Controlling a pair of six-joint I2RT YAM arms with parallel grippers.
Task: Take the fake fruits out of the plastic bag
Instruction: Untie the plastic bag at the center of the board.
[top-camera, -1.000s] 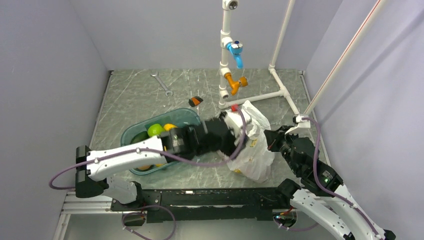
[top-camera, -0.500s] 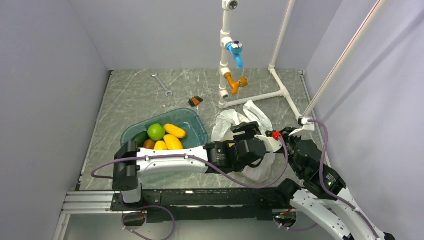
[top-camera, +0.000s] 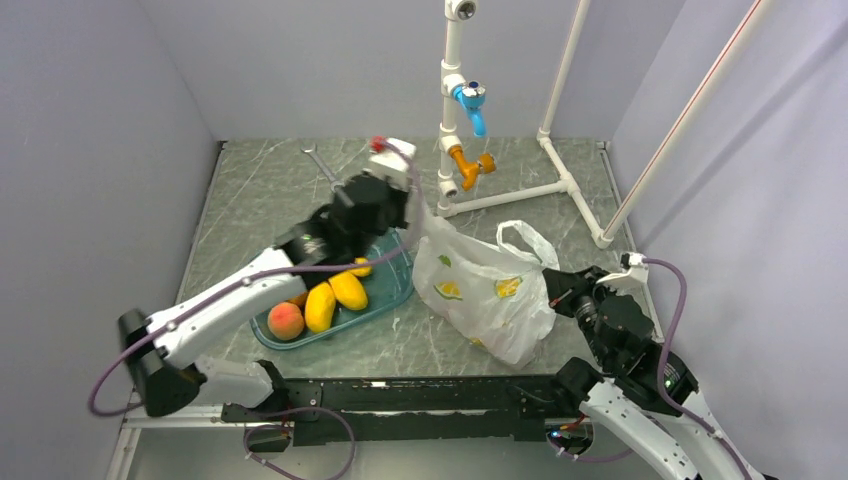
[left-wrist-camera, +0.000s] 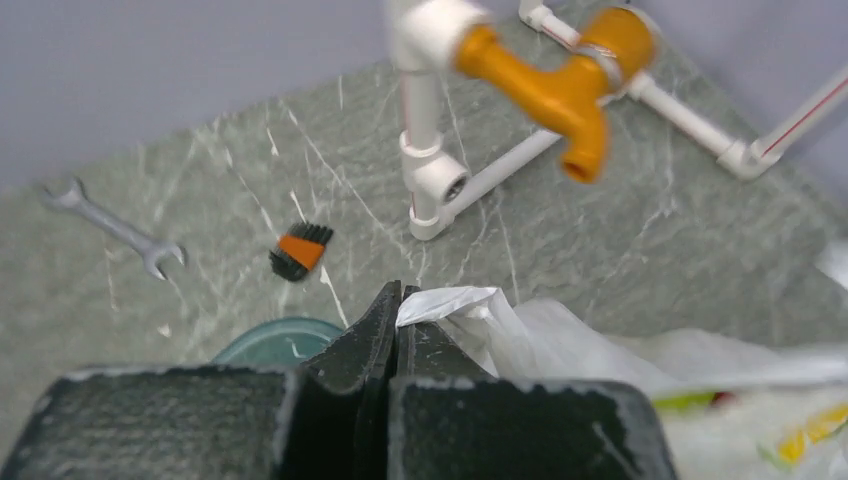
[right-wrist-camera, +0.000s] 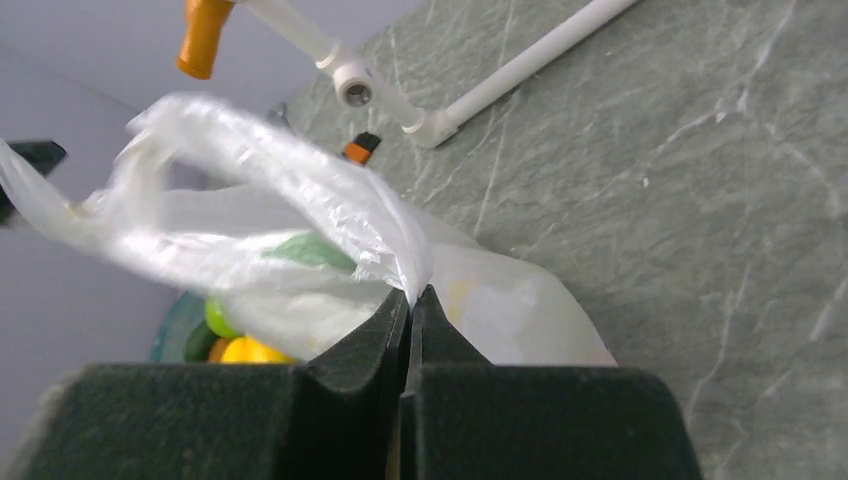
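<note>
The translucent white plastic bag (top-camera: 485, 300) lies stretched on the table right of centre, one loop handle (top-camera: 525, 240) standing up. My left gripper (top-camera: 415, 213) is shut on the bag's upper left edge (left-wrist-camera: 450, 303), its jaws pressed together with film pinched between them. On the bag's right edge, my right gripper (top-camera: 553, 291) is shut too; a fold of film (right-wrist-camera: 405, 265) runs into its closed tips (right-wrist-camera: 412, 292). The green and yellow patches (top-camera: 448, 290) on the film are printed lemon designs; a green shape (right-wrist-camera: 310, 250) shows in the right wrist view.
A teal tray (top-camera: 400, 292) left of the bag holds yellow mango-like fruits (top-camera: 335, 295) and a peach (top-camera: 286, 320). A wrench (top-camera: 323, 167) and an orange-black brush (left-wrist-camera: 301, 250) lie at the back. A white pipe frame with an orange tap (top-camera: 468, 165) stands behind the bag.
My left arm has swung from the bag's near side to its back left corner and closed on its edge. The bag is now pulled wide between both grippers.
</note>
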